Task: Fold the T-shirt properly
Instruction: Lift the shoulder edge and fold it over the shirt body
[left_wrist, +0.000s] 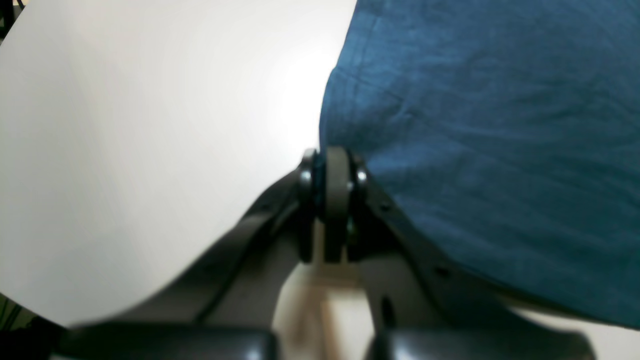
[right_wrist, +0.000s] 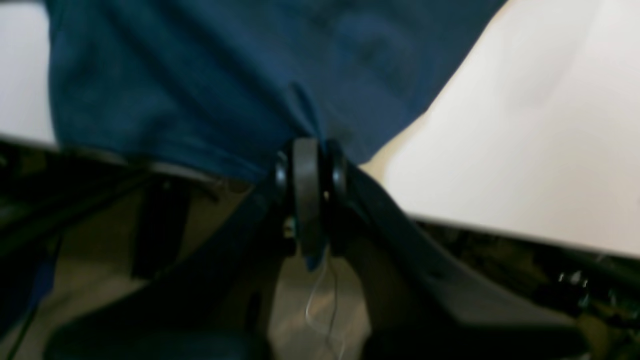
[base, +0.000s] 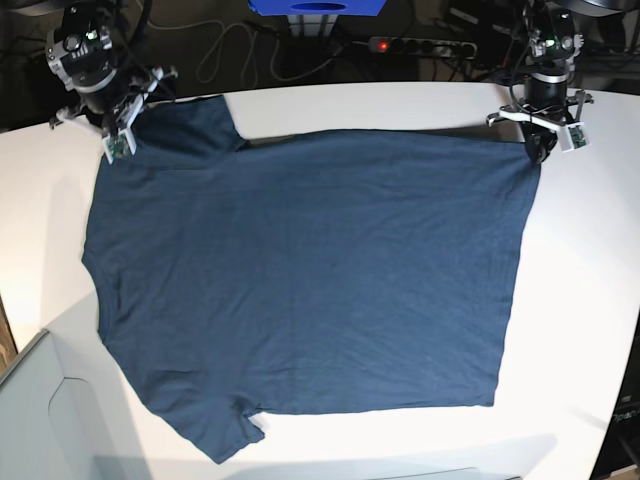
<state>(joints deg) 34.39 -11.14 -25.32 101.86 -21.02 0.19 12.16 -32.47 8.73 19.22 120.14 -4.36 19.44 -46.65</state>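
Here the T-shirt (base: 300, 280) is spread out with its far side held up off the white bench (base: 590, 330) and its near part lying on it, taken as the landmark for all positions below. In the base view, going left to right: at the T-shirt's far left corner, by the sleeve, sits the right claw (base: 122, 135); its jaws are pressed together on a pinch of the dark blue fabric, as the right wrist view confirms (right_wrist: 307, 165), with the cloth bunching just above the closed tips and the bench edge beside them. The body of the T-shirt (right_wrist: 200, 75) fills the middle of the bench, lightly creased, with its second sleeve at the near left corner. At the T-shirt's far right corner stands the left claw (base: 537, 148); the left wrist view shows its jaws closed on the garment's edge (left_wrist: 336, 170), blue fabric (left_wrist: 500, 125) to one side of the tips and bare bench (left_wrist: 150, 125) to the other. Behind the T-shirt, beyond the bench's far edge, lie cables and a power strip (base: 430, 45).
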